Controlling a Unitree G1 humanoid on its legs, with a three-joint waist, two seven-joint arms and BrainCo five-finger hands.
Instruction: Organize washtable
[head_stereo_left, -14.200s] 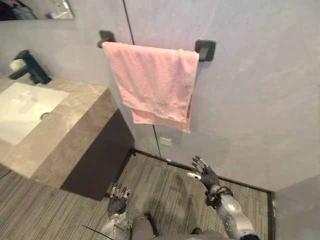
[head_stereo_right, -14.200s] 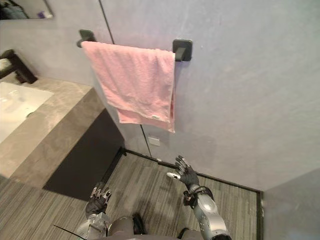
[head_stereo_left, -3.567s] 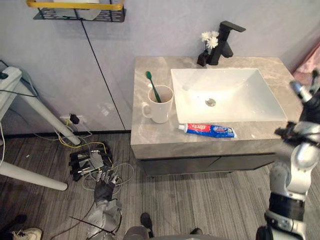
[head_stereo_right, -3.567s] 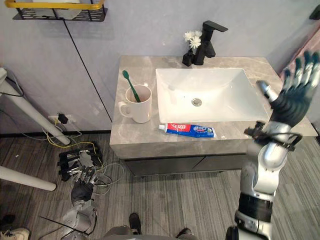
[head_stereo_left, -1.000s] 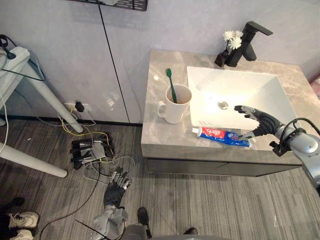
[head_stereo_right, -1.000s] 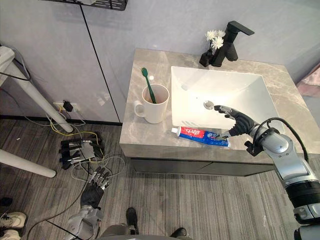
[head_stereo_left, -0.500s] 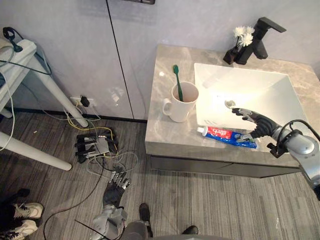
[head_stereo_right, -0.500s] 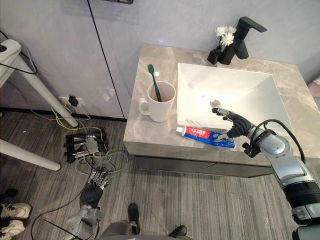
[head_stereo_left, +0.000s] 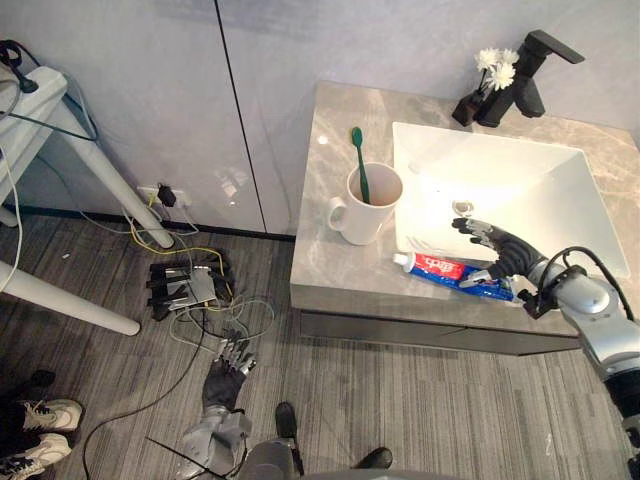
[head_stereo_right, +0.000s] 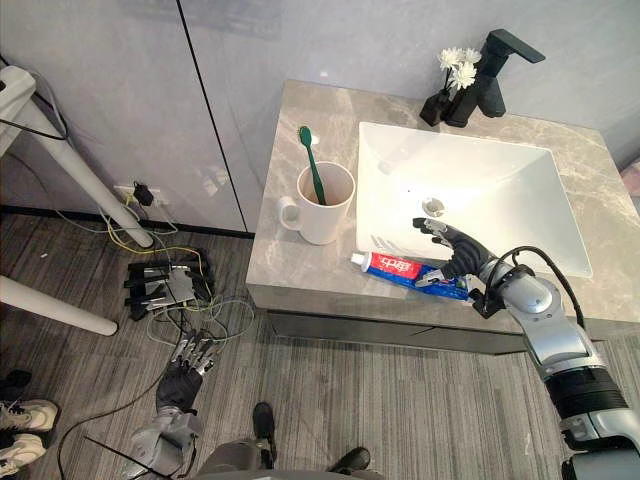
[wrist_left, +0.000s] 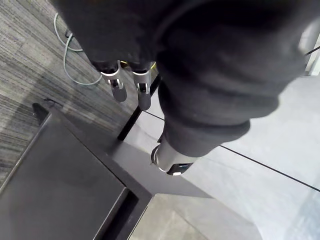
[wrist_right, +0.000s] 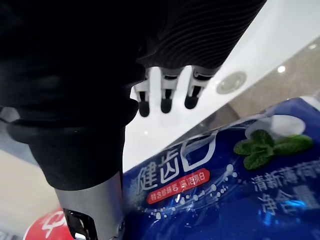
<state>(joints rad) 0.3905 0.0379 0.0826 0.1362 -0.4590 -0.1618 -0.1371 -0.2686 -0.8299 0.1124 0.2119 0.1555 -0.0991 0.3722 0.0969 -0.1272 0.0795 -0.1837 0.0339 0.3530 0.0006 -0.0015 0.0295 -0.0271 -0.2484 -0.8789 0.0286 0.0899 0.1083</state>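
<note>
You're reaching for the toothpaste tube (head_stereo_right: 400, 268) on the tabletop (head_stereo_right: 292, 130): your right hand (head_stereo_right: 457, 252) hovers just over it, fingers apart. Next, I'd say, close around it and lift it toward the mug (head_stereo_right: 324, 208).

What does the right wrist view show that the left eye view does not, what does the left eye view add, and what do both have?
The right wrist view adds the mint leaves printed on the blue toothpaste tube, seen from very close. The left eye view adds the white mug holding a green toothbrush, the black faucet, the white flowers beside it, the power strip on the floor and the left hand hanging low, open. Both share the open right hand over the tube, and the white sink with its drain.
</note>
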